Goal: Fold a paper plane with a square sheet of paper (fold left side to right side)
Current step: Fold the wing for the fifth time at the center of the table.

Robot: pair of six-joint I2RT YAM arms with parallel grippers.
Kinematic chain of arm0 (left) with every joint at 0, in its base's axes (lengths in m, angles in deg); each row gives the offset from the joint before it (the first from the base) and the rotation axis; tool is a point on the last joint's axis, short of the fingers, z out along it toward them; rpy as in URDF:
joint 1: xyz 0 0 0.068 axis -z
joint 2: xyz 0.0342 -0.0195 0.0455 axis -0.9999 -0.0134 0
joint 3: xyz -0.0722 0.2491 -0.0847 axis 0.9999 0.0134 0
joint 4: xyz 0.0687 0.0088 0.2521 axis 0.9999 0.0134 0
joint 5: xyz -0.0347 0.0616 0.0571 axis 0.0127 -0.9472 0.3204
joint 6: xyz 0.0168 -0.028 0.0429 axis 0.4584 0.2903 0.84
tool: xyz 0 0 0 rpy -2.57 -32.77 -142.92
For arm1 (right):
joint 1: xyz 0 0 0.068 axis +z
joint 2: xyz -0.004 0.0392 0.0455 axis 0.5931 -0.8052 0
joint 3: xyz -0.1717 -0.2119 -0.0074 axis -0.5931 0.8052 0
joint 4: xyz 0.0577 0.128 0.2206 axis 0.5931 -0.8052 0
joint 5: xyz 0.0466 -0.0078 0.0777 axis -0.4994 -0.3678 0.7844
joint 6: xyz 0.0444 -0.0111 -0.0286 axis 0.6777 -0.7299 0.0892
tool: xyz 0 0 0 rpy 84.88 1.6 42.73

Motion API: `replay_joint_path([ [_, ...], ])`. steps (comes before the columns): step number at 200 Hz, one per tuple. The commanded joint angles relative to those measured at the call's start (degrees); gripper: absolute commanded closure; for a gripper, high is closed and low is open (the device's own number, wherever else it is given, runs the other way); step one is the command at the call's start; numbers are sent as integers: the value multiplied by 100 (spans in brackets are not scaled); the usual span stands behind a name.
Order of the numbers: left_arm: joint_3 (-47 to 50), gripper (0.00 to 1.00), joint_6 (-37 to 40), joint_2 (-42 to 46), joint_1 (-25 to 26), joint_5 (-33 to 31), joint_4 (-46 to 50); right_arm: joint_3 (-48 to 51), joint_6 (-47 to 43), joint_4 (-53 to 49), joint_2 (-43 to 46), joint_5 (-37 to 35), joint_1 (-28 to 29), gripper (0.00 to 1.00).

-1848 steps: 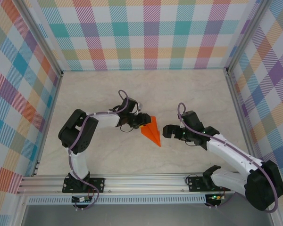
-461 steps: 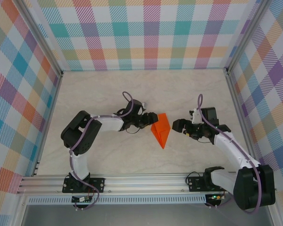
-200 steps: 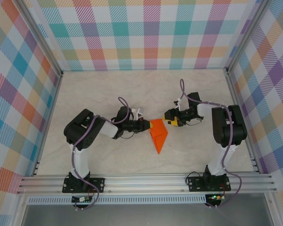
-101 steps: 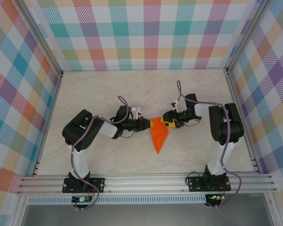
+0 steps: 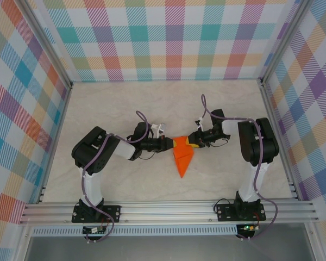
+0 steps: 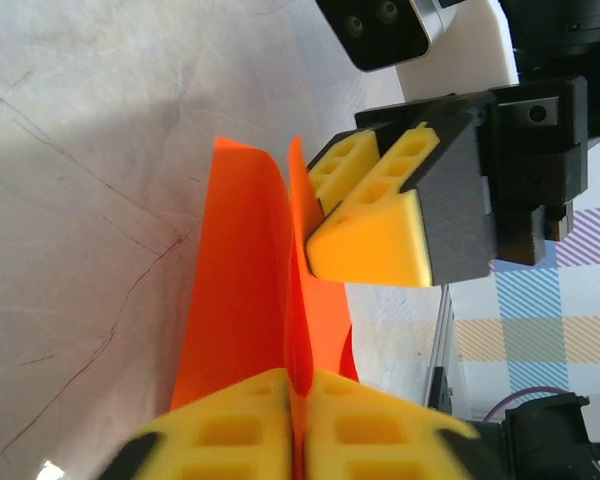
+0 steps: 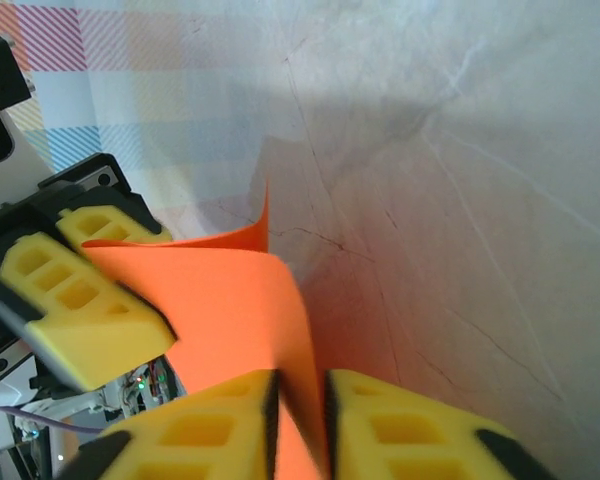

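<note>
Two pinches at centre of the marbled table (image 5: 108, 109): my left gripper (image 5: 170, 144) from nine o'clock, right gripper (image 5: 189, 142) from three, clamped on the thin bright-orange pointed paper plane (image 5: 183, 161); likely light, floppy, best held near creases.

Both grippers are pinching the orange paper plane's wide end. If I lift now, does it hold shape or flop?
Likely light and floppy: the paper plane is thin, its layers bowing apart between the left gripper and right gripper. Its ungripped pointed end may droop, though creases should stiffen it. Pulling apart could tear it.
</note>
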Motion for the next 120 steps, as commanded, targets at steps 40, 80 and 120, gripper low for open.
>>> replay_joint_path([
  [40, -150, 41, 855, 1353, -181, -795, 2059, 210, 19, 67, 146, -81, 36, 95],
  [80, -372, 28, 2203, 3138, 73, -2365, 4722, 445, 250, 198, 520, -231, 62, 95],
  [120, -449, 33, 2441, 3872, 1374, -3413, 5733, 466, 388, 146, 672, -360, 165, 95],
])
